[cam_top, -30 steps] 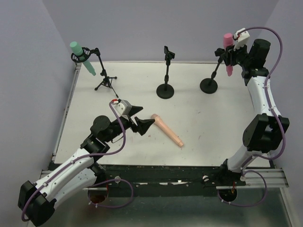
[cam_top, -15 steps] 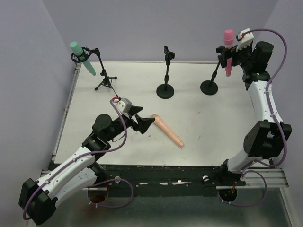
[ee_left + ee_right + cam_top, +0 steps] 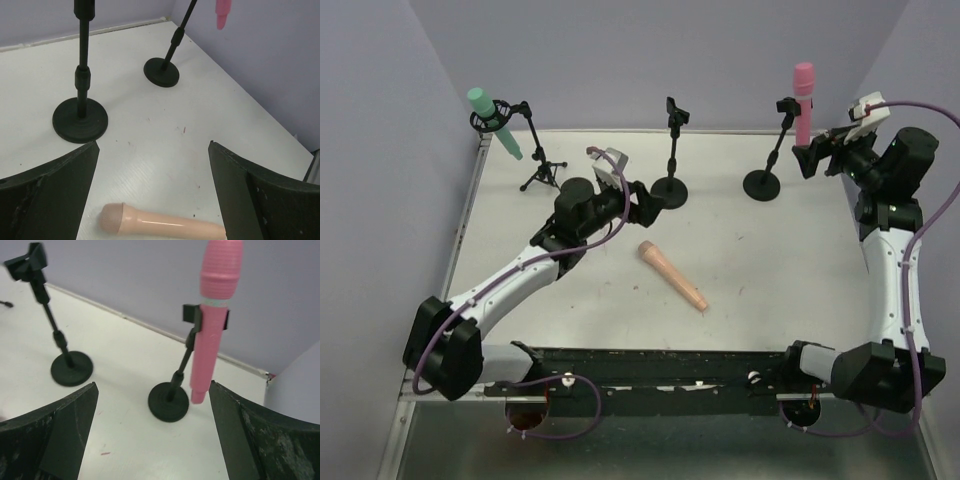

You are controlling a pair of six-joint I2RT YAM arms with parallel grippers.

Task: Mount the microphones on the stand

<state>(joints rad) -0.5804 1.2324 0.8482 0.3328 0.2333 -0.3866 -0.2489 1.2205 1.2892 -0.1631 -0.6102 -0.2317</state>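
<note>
A peach microphone (image 3: 672,275) lies flat on the table's middle, head toward the back left; in the left wrist view the peach microphone (image 3: 160,223) shows below my fingers. My left gripper (image 3: 642,199) hovers open and empty behind it, next to the middle stand (image 3: 672,150), whose clip is empty. The pink microphone (image 3: 803,98) stands upright in the right stand's clip (image 3: 205,316). Open and empty, my right gripper (image 3: 809,160) sits just right of it, apart. The teal-green microphone (image 3: 488,120) rests in the tripod stand (image 3: 542,170) at the back left.
Round black stand bases sit at the back: the middle base (image 3: 80,120) and the right base (image 3: 168,402). Purple walls close in the table on the left, back and right. My left arm stretches across the table's left half.
</note>
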